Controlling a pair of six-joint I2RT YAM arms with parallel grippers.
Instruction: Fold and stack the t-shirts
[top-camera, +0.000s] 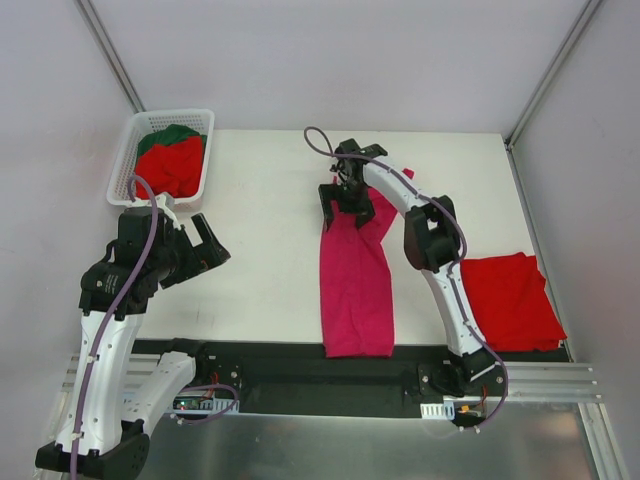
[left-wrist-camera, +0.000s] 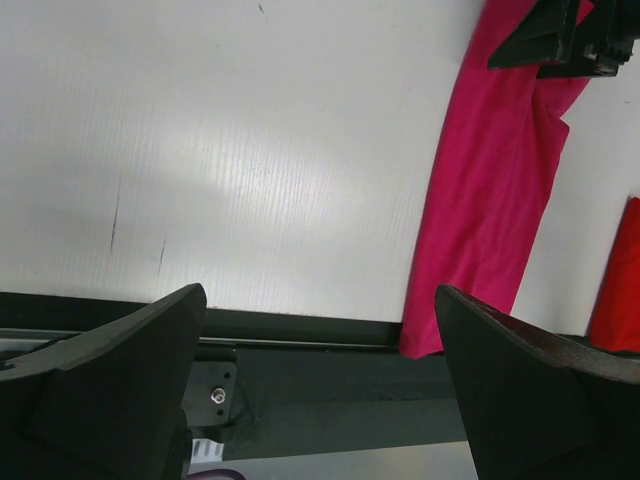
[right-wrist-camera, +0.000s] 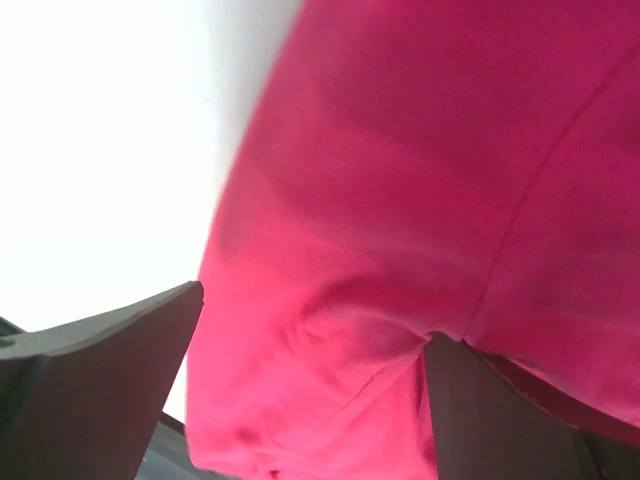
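Overhead, left tool (top-camera: 203, 252) wide above table (top-camera: 270, 200), right tool (top-camera: 346, 210) wide over magenta t-shirt (top-camera: 355, 285) (straddling its top end)

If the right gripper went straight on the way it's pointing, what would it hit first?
The pink shirt. The open right gripper points down at its far end, with cloth bunched between the jaws; it may be touching now.

White table (top-camera: 270, 260) w/ pale walls (top-camera: 300, 60), metal corner posts (top-camera: 105, 50).
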